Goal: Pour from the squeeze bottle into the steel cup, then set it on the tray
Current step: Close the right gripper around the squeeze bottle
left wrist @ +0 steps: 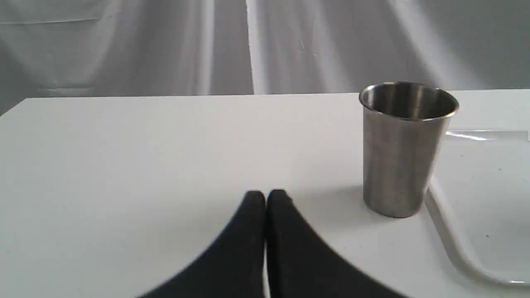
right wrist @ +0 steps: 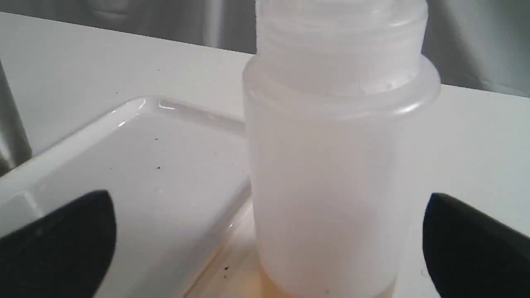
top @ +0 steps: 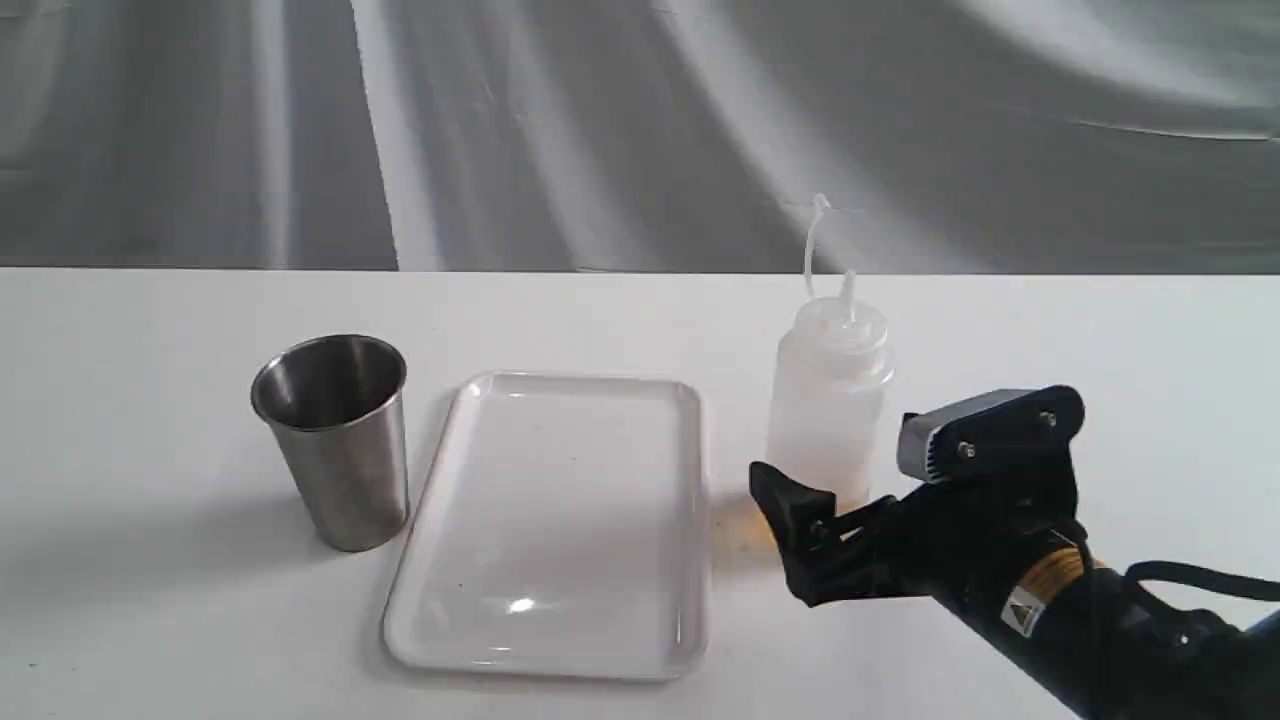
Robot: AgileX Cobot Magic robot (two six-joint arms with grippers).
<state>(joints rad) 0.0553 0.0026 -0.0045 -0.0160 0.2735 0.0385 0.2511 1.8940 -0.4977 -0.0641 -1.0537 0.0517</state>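
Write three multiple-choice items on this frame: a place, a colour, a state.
1. Where does the tray lie? A between the steel cup and the squeeze bottle; B on top of the cup; C behind the bottle.
2. What colour is the liquid in the bottle? A blue; B amber; C green.
3. How is the right hand? A shut on the cup; B shut on the bottle; C open, straddling the bottle.
Answers: 1 A, cup, tray and bottle stand in a row. 2 B, amber shows at the bottle's base. 3 C, a gap shows on each side of the bottle.
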